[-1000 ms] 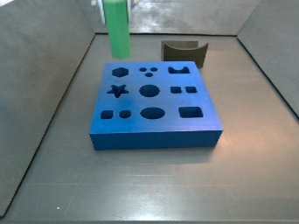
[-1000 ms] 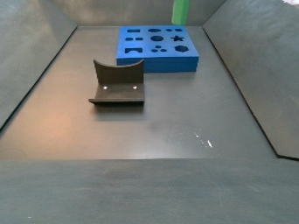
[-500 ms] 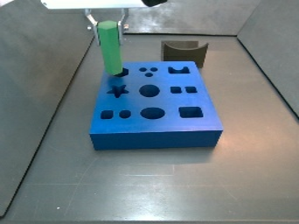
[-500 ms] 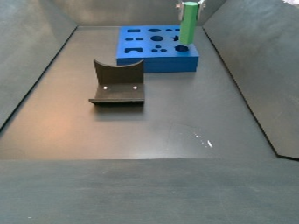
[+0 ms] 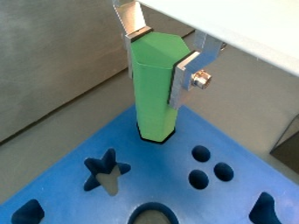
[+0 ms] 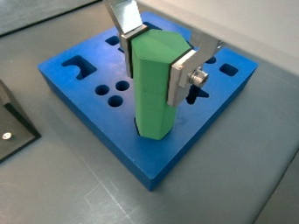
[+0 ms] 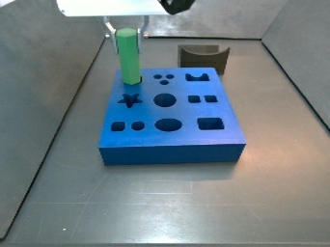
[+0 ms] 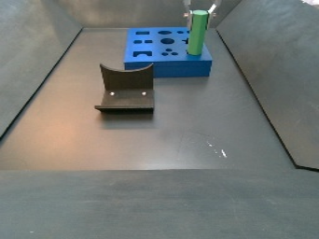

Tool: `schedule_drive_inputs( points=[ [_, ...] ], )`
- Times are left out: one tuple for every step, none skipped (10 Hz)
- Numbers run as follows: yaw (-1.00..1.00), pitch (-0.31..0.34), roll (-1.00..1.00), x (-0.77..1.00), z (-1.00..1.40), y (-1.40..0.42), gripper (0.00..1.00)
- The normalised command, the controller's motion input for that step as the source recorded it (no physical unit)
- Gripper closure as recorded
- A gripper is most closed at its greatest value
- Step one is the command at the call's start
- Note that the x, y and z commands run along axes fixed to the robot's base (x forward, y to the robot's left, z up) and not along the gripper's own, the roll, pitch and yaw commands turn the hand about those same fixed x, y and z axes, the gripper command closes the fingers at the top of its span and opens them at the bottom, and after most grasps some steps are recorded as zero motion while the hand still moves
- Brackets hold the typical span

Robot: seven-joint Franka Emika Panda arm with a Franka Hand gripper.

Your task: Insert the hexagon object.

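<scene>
Hexagon object, the bright green, tall narrow peg with six flat sides, stands upright between the flat silver finger plates of my gripper, which is pinching it near its upper end; I see the same clamp in both wrist views, peg between gripper plates. In a wrist view its lower end sits at or just into a hole in the thick blue rectangular board with shaped cut-outs, beside the star-shaped hole and a group of three small round holes; I cannot tell how deep it has gone. In a side view the peg stands at the far left corner of the board, under the gripper. In a side view from the opposite end, the peg rises at the right edge of the board, which lies near the far edge of the grey floor. A dark curved block rests on the floor well apart from the board, toward the left side; it appears behind the board's far right corner elsewhere.
</scene>
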Motion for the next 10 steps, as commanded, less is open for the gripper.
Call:
schedule_drive_inputs(
  points=[
    [0.0, 0.0, -0.05, 0.0, 0.0, 0.0, 1.0],
    [0.0, -0.014, -0.08, 0.0, -0.16, 0.0, 1.0],
    [-0.08, -0.141, 0.0, -0.07, -0.99, 0.0, 1.0],
    [-0.15, -0.081, 0.01, -0.04, -1.0, 0.0, 1.0],
    [-0.1, -0.09, 0.03, 0.05, -1.0, 0.0, 1.0],
    [-0.18, 0.0, 0.0, 0.39, -0.78, 0.0, 1.0],
    [-0.27, 0.08, 0.0, 0.5, -0.76, 0.02, 1.0],
    [-0.29, 0.0, 0.0, 0.31, -0.87, 0.07, 1.0],
    [-0.16, -0.126, 0.0, 0.02, -0.85, 0.09, 1.0],
    [-0.01, -0.256, 0.01, -0.05, -0.69, 0.09, 1.0]
  ],
)
